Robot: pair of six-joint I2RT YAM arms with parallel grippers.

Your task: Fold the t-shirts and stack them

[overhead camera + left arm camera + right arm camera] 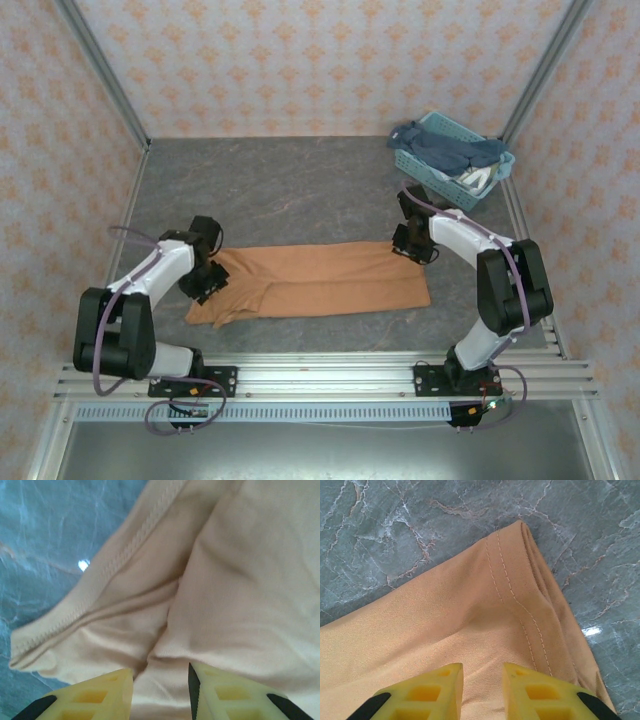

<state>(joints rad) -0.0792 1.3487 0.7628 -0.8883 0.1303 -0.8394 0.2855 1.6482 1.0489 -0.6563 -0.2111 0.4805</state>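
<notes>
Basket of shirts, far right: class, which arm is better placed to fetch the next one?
Probably right: the right gripper sits just before the basket; the left gripper is across the table.

The orange-brown t-shirt (330, 282) is soft, matt knit cloth with double rows of stitching along its hems. The table (280, 190) under it has a smooth grey marbled top, faintly glossy, with small glints of light. The right gripper's fingers (422, 692) are smooth yellow plastic, and at the table's far right corner a light-blue plastic lattice basket (428, 178) holds a matt dark blue garment (445, 150)
</notes>
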